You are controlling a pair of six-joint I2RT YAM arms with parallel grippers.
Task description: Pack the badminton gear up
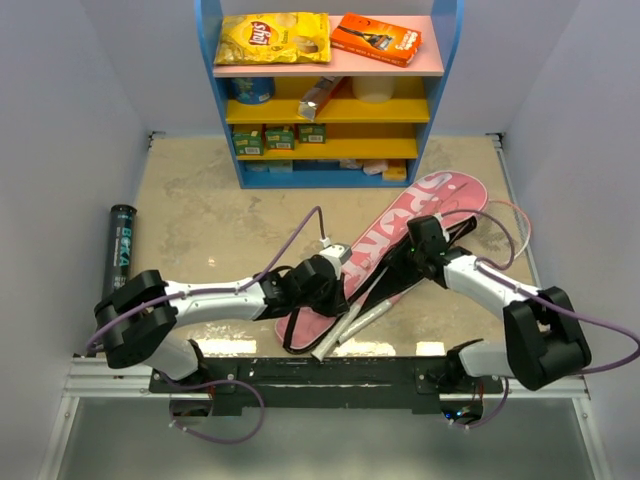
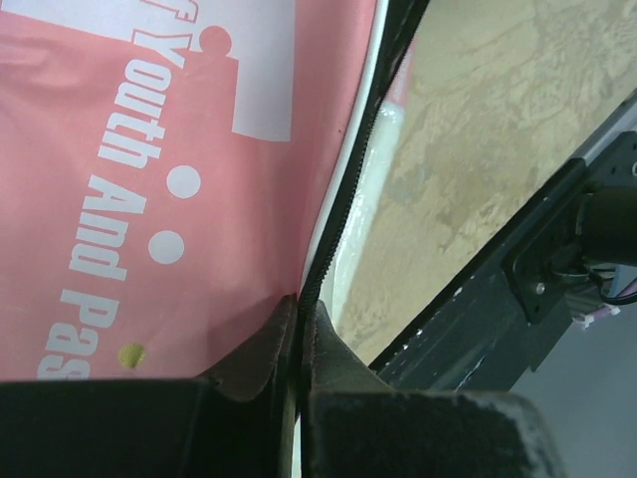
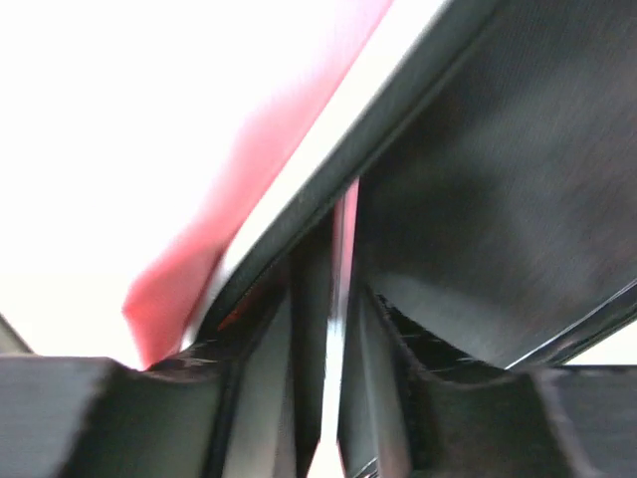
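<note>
The pink racket-shaped bag [image 1: 425, 212] lettered SPORT lies slantwise on the table, its wide end to the back right. Two white racket handles [image 1: 372, 318] stick out of its narrow near end. My left gripper [image 1: 325, 272] [image 2: 301, 304] is shut on the bag's [image 2: 149, 149] zipped right edge. My right gripper [image 1: 408, 255] [image 3: 338, 274] sits at the bag's right edge, its jaws parted by a narrow gap, and the black rim of the bag [image 3: 199, 269] runs just past its tips. The long black tube [image 1: 120, 250] lies far left. No shuttlecock shows.
A blue shelf unit [image 1: 225, 120] stands at the back, with a yellow crisp packet [image 1: 273, 38] and an orange box [image 1: 375, 38] on top. A black mounting rail [image 1: 320, 372] runs along the near edge. White walls close both sides.
</note>
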